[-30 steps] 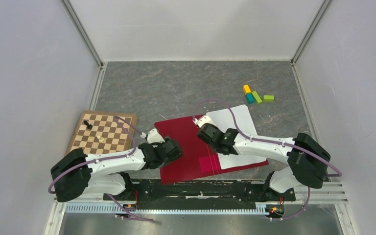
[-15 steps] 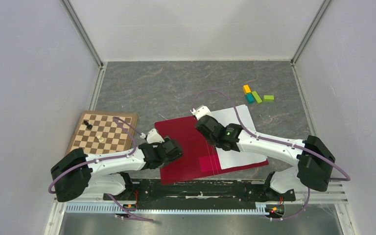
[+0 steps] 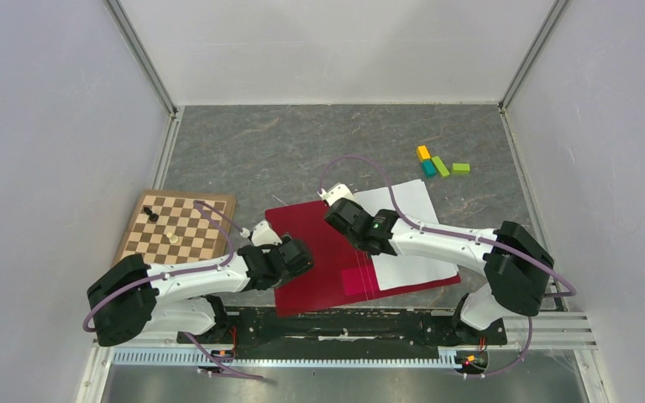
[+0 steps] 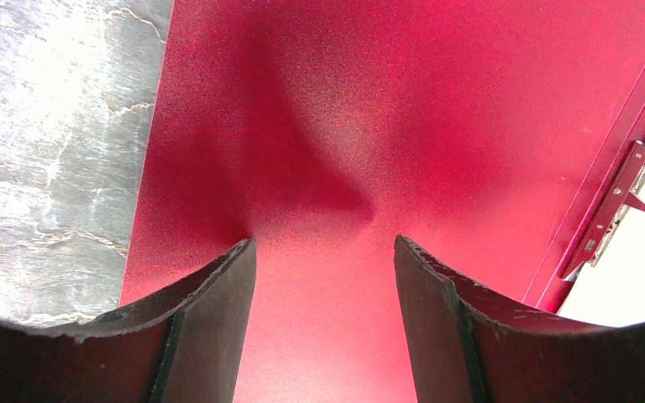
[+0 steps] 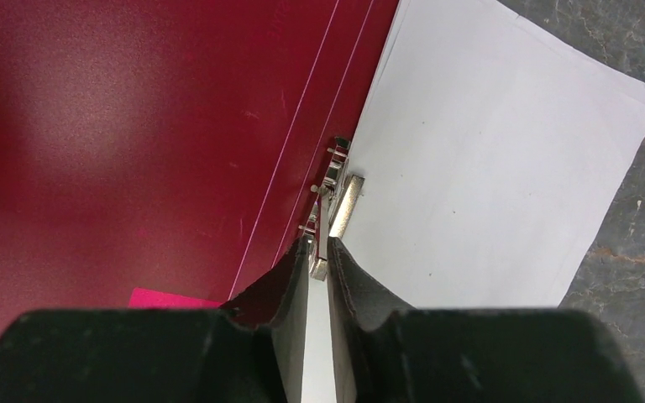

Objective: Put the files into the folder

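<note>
The crimson folder lies open on the table, and the white files rest on its right half. My left gripper is open, its jaws just over the folder's left cover, nothing between them. My right gripper is nearly shut above the metal clip at the folder's spine, beside the edge of the files. The pink square shows just left of my right fingers. The clip also shows in the left wrist view.
A wooden chessboard with two pieces lies to the left of the folder. Several coloured blocks sit at the far right. Grey walls close in the table on three sides.
My right gripper has shifted a little up and to the left along the folder's spine, and its elbow has swung inward. The left arm has not moved.
</note>
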